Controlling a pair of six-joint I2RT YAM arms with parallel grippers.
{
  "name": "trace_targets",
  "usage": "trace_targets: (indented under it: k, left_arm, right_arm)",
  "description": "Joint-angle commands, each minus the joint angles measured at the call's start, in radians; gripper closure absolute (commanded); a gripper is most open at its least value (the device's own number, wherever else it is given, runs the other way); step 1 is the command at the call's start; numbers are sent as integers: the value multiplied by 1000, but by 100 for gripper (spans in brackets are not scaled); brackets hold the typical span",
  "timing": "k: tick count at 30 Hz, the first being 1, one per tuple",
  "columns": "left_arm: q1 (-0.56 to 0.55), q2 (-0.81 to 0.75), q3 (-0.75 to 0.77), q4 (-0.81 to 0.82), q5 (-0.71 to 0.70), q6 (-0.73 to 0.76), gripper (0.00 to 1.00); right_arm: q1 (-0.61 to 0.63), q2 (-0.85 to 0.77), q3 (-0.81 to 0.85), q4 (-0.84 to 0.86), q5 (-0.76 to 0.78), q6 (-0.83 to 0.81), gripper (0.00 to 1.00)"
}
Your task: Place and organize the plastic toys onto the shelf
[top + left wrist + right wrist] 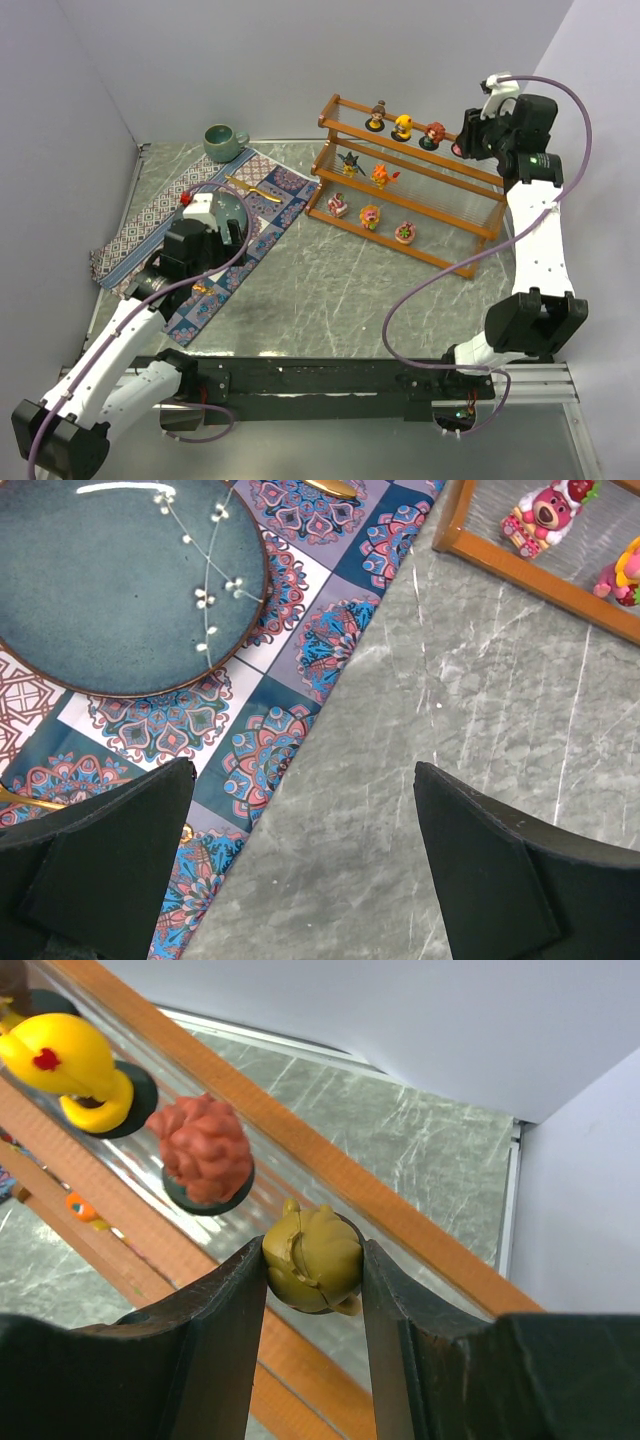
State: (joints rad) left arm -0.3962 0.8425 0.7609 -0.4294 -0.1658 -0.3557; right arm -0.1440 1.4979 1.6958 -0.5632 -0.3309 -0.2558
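Observation:
The wooden shelf (420,185) stands at the back right with three tiers. Its top tier holds a brown-haired toy (376,117), a yellow toy (403,127) and a red-haired toy (432,136). The middle tier holds a dark spiky toy (349,162) and an orange toy (381,176). The bottom tier holds three pink toys (371,217). My right gripper (314,1260) is shut on an olive-yellow toy (312,1258) over the top tier, right of the red-haired toy (203,1150). My left gripper (300,865) is open and empty above the table by the mat edge.
A patterned cloth mat (205,225) lies at the left with a teal plate (120,580) and gold cutlery (250,188) on it. A green mug (224,141) stands at the back left. Walls close in on the left, back and right.

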Motion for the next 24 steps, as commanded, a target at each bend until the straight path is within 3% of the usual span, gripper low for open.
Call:
trace_targets:
  k: [1,24]
  left_arm:
    - [13,9,18,37,-3,17,3]
    - [25,6,15,47,11,21,3]
  right_arm:
    - [-16,21,77,34,-28,-16,67]
    - [-19,35,22,42,-51,-22,64]
